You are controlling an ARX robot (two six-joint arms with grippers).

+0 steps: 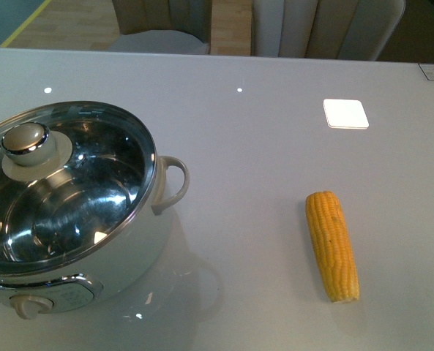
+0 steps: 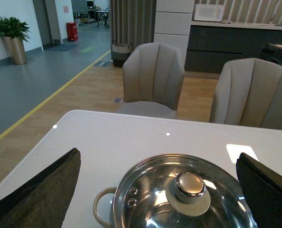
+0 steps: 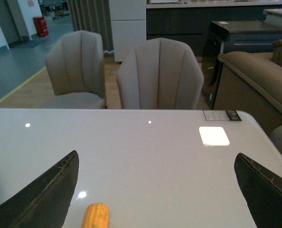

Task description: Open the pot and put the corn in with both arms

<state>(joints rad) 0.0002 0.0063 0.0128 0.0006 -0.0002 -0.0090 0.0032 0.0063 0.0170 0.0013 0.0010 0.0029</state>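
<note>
Left gripper (image 2: 158,153) is hanging with its fingers spread wide and holding nothing, and the right gripper (image 3: 156,154) is doing the same. Neither is touching anything, so the task is sitting at its first step, with the lid (image 1: 70,194) resting shut on the pot (image 1: 140,256). The pot is lying just ahead of and below the left gripper, and the lid's knob (image 2: 189,185) is showing between its two fingers. The corn (image 3: 95,216) is lying on the table (image 1: 260,146) just ahead of the right gripper, nearer one finger than the other. Next, I judge, the left gripper is needing to drop onto the knob and close, while the right gripper is lining up along the corn. Counting: two grippers, one pot, one lid, one knob, one corn.
</note>
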